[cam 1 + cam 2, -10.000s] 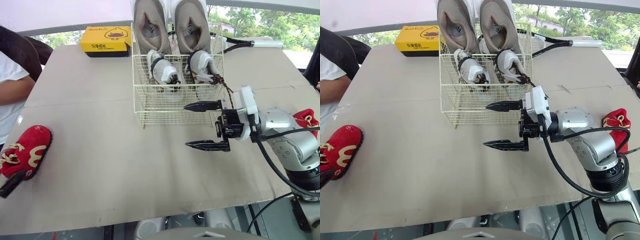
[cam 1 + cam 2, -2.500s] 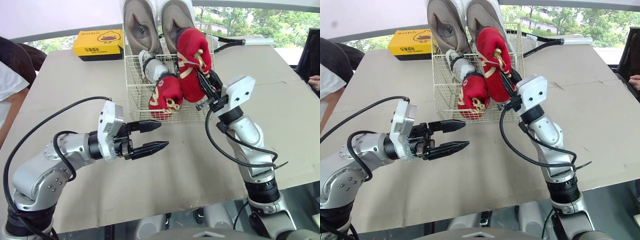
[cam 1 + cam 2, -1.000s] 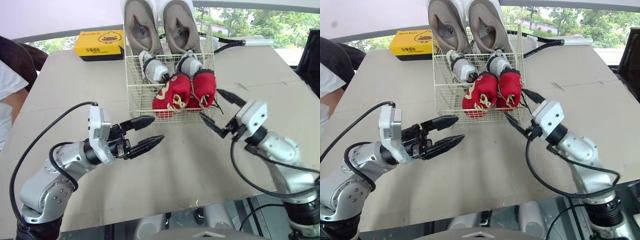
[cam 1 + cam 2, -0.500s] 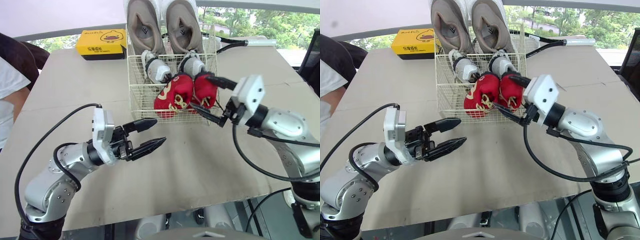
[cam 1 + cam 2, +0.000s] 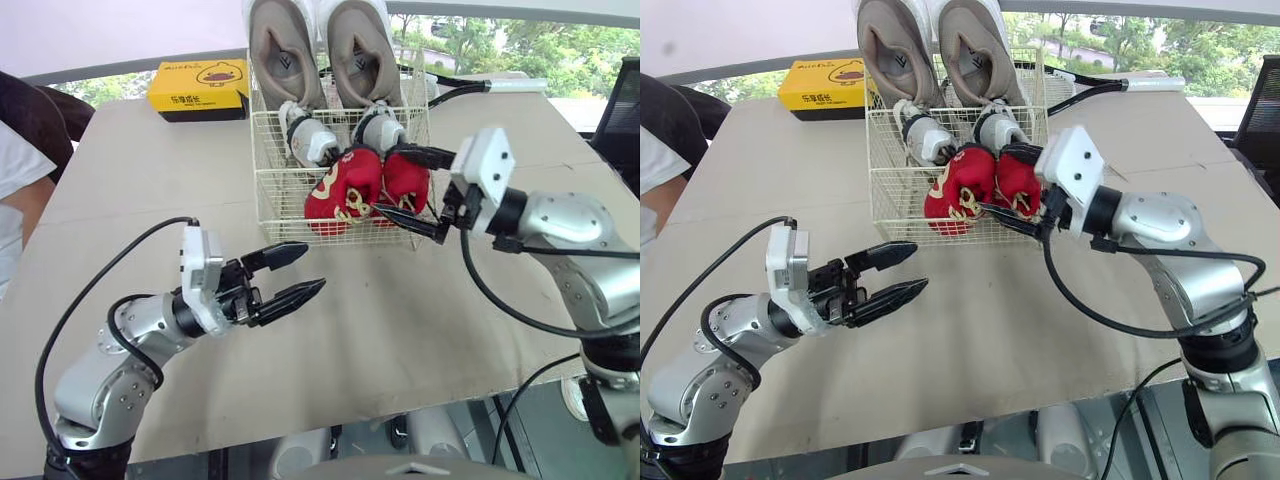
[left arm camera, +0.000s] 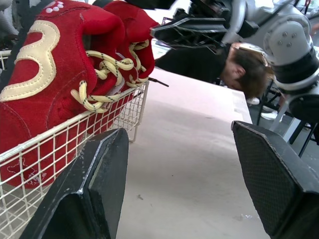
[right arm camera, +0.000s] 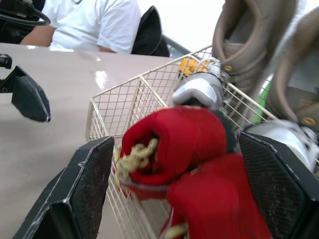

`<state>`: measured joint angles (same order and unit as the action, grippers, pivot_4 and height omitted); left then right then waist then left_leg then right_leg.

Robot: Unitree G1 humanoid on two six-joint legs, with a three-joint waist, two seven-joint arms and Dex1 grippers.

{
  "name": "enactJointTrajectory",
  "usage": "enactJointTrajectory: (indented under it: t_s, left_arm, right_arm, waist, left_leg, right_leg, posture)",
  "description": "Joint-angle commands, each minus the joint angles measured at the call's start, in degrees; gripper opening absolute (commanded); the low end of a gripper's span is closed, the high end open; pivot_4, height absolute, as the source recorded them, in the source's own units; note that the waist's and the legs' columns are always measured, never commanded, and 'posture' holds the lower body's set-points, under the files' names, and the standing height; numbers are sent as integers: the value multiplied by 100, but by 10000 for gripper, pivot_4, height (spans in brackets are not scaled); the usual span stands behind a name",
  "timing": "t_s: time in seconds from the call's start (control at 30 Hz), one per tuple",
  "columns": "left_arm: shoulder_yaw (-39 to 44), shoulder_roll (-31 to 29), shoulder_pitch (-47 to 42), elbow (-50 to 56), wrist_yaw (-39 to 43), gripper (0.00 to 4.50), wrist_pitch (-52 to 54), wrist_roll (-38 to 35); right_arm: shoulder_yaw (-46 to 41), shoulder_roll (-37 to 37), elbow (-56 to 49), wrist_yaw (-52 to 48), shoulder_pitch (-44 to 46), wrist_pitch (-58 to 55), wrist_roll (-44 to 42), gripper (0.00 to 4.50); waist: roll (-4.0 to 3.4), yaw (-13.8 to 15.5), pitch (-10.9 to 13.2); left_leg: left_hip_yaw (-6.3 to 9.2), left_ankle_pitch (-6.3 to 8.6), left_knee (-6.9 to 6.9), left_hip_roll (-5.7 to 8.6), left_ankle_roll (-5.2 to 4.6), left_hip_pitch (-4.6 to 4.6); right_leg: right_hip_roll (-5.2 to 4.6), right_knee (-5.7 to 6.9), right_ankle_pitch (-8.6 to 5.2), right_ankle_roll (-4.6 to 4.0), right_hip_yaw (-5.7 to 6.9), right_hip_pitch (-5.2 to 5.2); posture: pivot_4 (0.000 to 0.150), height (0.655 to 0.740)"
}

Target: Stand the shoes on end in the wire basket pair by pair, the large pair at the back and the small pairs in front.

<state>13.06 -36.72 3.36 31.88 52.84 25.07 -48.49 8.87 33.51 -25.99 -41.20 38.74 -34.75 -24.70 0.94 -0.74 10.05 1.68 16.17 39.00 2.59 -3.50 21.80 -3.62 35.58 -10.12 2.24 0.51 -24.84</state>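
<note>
The wire basket [image 5: 285,205] stands mid-table. Two large grey shoes [image 5: 282,45] stand on end at its back. Two small grey-and-white shoes [image 5: 308,140] sit in front of them. Two red shoes [image 5: 345,190] with cream laces lean side by side against the front wall. My right gripper [image 5: 389,180] is open at the basket's front right corner, its fingers straddling the right red shoe [image 7: 214,199]; I cannot tell whether they touch it. My left gripper [image 5: 313,267] is open and holds nothing, over the table in front of the basket.
A yellow box [image 5: 197,85] lies at the back left of the table. A person in a white shirt [image 5: 15,190] sits at the left edge. A racket lies behind the basket. Bare tabletop [image 5: 400,300] spreads in front.
The right red shoe, held above the basket 2.5 s ago, now rests in its front. My right gripper opened, pulled away, then swung back to it. The left gripper drew back slightly.
</note>
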Motion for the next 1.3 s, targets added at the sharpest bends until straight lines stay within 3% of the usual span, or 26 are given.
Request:
enactJointTrajectory:
  t_s: [0.03,0.2,0.33,0.53,0.67,0.77,0.9,1.17,1.3]
  left_arm:
    - [71,21,54,158,19,35688,-138,-6]
    - [105,44,241,275,-54,35688,-200,5]
    - [96,57,305,293,-110,35688,-232,24]
    - [66,52,274,313,-406,35688,-117,46]
    - [162,133,240,363,-800,35688,100,-222]
    - [304,5,350,324,-715,35688,172,-318]
    - [443,-266,579,212,-442,35688,235,-258]
    - [744,-696,1489,-33,288,35688,27,168]
    - [767,-711,1832,-249,595,35688,-223,476]
  right_arm:
    - [224,-107,136,50,336,-513,36,37929]
    - [772,33,310,-90,770,-1107,334,37929]
    - [1070,-47,533,-288,930,-915,577,37929]
    - [381,-542,285,-391,622,-143,183,37929]
    - [-687,-493,-411,-563,-290,-164,-839,37929]
    - [-1371,-98,-1054,-663,-1183,-382,-1459,44844]
    - [-2309,532,-1739,-736,-2522,-570,-1964,44844]
    - [-3852,1129,-1595,-1362,-5086,250,-1349,44844]
    - [-4145,1121,-1254,-1667,-5733,787,-1076,44844]
  waist:
    - [-1,10,0]
    - [1,15,-1]
    - [2,6,-2]
    - [-4,-5,1]
    - [-2,68,1]
    - [-9,152,5]
    - [-9,178,5]
    - [-12,164,7]
    - [-14,168,7]
  left_leg:
    - [1,0,0,0,0,1]
    - [3,2,0,4,-2,9]
    - [8,3,0,3,-3,7]
    - [9,3,-1,0,-3,5]
    - [18,3,-3,3,-2,16]
    - [24,9,-4,14,-10,29]
    - [26,10,-28,17,-11,39]
    - [17,14,-48,14,-20,30]
    - [14,14,-47,9,-21,21]
  right_leg:
    - [-2,0,0,0,1,0]
    - [-11,-6,0,0,4,-4]
    - [-12,-7,0,-1,8,-2]
    - [-8,-4,1,0,9,-3]
    - [-11,-7,6,9,17,-7]
    - [-27,-15,9,17,27,-13]
    - [-31,-57,3,9,32,-11]
    - [-26,-77,-3,7,27,-6]
    - [-21,-77,-14,23,27,5]
  posture:
    - [1500,7400]
    - [1500,7400]
    - [1500,7400]
    - [1500,7400]
    - [1500,7400]
    - [1500,7400]
    - [1500,7400]
    - [1500,7400]
    - [1500,7400]
